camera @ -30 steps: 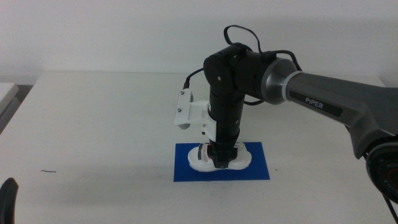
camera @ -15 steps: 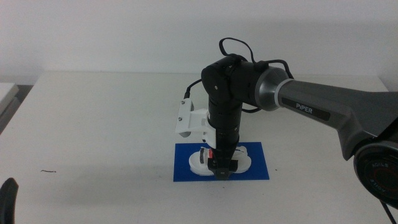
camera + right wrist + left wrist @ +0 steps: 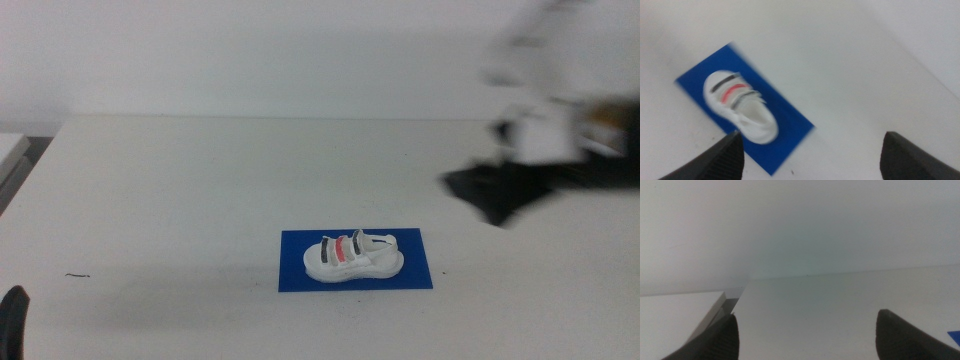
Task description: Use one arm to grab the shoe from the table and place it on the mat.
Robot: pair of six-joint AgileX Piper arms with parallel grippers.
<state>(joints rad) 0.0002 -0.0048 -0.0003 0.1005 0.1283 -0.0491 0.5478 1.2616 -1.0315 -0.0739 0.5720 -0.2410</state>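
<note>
Left gripper (image 3: pixel 805 335) parked above the near left desk (image 3: pixel 180 190) corner, jaws spread wide, nothing in them. Right gripper (image 3: pixel 812 155) is up and off to the right, blurred in the middle view, jaws wide and empty. Shoe (image 3: pixel 740 107) lies below and ahead of it, on the mat (image 3: pixel 790 125), upright, fully inside the blue. Placement looks done; only parking my right arm remains.

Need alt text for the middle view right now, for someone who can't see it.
A small white shoe with striped straps lies free on a blue mat on the white table. The right arm is a blur at the right edge; the left gripper waits bottom left.
</note>
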